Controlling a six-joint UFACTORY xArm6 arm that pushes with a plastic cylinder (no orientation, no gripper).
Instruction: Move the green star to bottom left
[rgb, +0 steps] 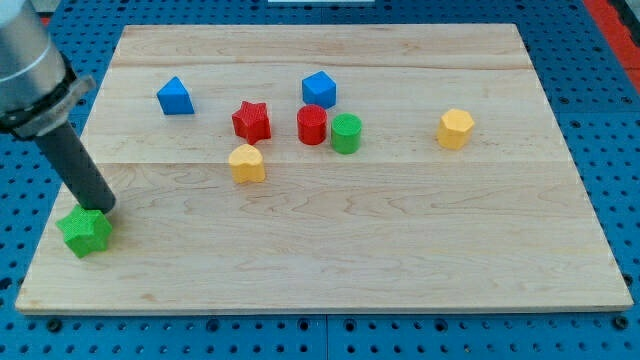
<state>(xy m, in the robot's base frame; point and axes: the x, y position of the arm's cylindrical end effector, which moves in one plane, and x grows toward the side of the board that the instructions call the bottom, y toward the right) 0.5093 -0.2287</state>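
The green star (85, 231) lies near the wooden board's (330, 250) bottom left corner, close to the left edge. My tip (102, 208) touches the star's upper right side. The dark rod rises from there toward the view's top left.
In the upper middle stand a blue block (175, 96), a red star (251, 121), a yellow block (246, 163), a red cylinder (312, 125), a blue cube (319, 90) and a green cylinder (346, 133). A yellow hexagonal block (455, 128) is at the right.
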